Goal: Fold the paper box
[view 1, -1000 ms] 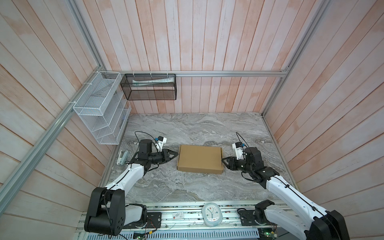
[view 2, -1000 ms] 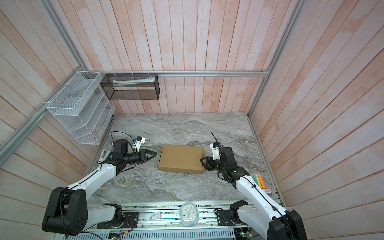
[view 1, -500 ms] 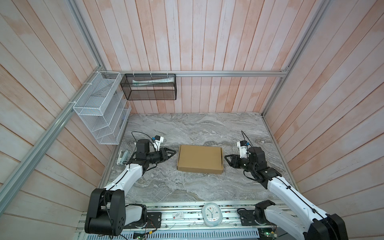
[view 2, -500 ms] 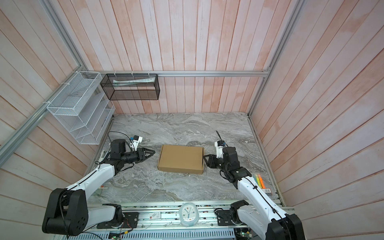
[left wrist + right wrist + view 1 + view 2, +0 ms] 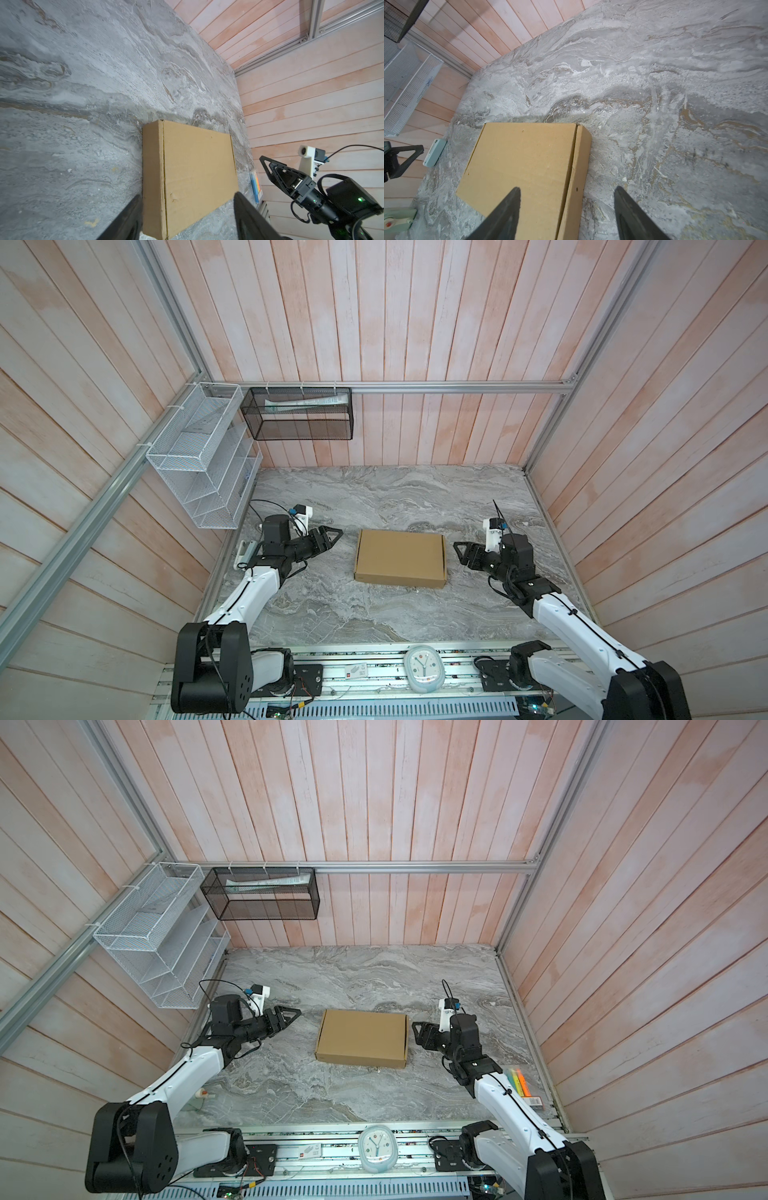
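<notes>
The paper box (image 5: 401, 558) is a closed, shallow brown cardboard box lying flat in the middle of the marble table, seen in both top views (image 5: 361, 1038). My left gripper (image 5: 328, 537) hovers a short way off its left side, open and empty. My right gripper (image 5: 457, 549) is just off its right side, also open and empty. In the left wrist view the paper box (image 5: 197, 166) lies ahead between the spread fingers of the left gripper (image 5: 187, 195). The right wrist view shows the box's side wall (image 5: 577, 166) ahead of the right gripper (image 5: 566, 187).
A white wire rack (image 5: 203, 460) and a black mesh basket (image 5: 299, 414) hang on the back-left walls. A pale green device (image 5: 435, 152) lies by the left wall. A pack of markers (image 5: 519, 1081) sits at the right edge, and a small clock (image 5: 424, 668) on the front rail.
Both grippers have drawn back from the box's sides and opened wider. The box has stayed in place.
</notes>
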Action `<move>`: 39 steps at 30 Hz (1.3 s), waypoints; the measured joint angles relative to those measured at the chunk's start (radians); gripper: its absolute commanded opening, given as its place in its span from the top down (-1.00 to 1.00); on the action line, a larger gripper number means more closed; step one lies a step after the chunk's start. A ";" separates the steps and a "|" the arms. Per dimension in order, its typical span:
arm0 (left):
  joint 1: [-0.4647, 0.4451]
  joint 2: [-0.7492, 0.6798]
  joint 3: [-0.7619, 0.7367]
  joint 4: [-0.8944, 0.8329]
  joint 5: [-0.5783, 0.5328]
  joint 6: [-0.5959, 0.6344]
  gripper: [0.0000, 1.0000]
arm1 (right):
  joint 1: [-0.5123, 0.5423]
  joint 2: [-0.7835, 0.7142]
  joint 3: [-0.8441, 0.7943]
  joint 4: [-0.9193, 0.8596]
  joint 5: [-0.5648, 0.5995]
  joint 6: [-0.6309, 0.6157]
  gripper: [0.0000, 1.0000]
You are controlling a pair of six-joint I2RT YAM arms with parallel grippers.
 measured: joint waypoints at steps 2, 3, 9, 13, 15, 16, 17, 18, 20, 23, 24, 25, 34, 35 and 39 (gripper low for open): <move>0.004 -0.028 -0.006 0.004 -0.038 0.009 -0.62 | -0.005 0.000 -0.002 0.016 0.018 -0.005 -0.69; 0.004 -0.040 -0.010 0.006 -0.052 0.012 -0.66 | -0.006 0.000 -0.005 0.029 0.025 -0.008 -0.79; 0.012 -0.111 -0.037 0.008 -0.182 0.029 -0.75 | -0.019 -0.001 -0.051 0.100 0.087 -0.011 -0.96; 0.018 -0.167 -0.053 0.007 -0.287 0.042 -0.77 | -0.037 -0.001 -0.067 0.137 0.127 -0.012 -0.96; 0.018 -0.186 -0.053 0.008 -0.343 0.052 -0.80 | -0.048 0.000 -0.067 0.160 0.145 -0.012 -0.96; 0.018 -0.195 -0.053 0.007 -0.377 0.057 -0.81 | -0.053 0.000 -0.067 0.169 0.153 -0.012 -0.96; 0.018 -0.201 -0.053 0.006 -0.406 0.064 -0.82 | -0.059 0.000 -0.067 0.178 0.163 -0.012 -0.96; 0.018 -0.206 -0.053 0.006 -0.437 0.074 -0.82 | -0.064 0.000 -0.067 0.182 0.171 -0.013 -0.96; 0.018 -0.211 -0.053 0.006 -0.509 0.097 -0.83 | -0.073 0.001 -0.067 0.189 0.184 -0.019 -0.96; 0.018 -0.223 -0.084 0.037 -0.625 0.131 -0.87 | -0.080 0.002 -0.066 0.201 0.206 -0.035 -0.96; 0.018 -0.230 -0.105 0.055 -0.659 0.140 -0.87 | -0.080 0.002 -0.064 0.204 0.209 -0.041 -0.96; 0.018 -0.238 -0.135 0.078 -0.698 0.153 -0.88 | -0.082 0.002 -0.060 0.209 0.213 -0.050 -0.96; 0.021 -0.222 -0.310 0.330 -0.931 0.238 -1.00 | -0.085 -0.026 -0.063 0.300 0.259 -0.172 -0.96; 0.021 -0.203 -0.310 0.362 -0.943 0.246 -1.00 | -0.085 -0.033 -0.064 0.308 0.267 -0.185 -0.96; 0.021 -0.130 -0.319 0.483 -0.976 0.279 -1.00 | -0.085 -0.053 -0.065 0.318 0.295 -0.213 -0.96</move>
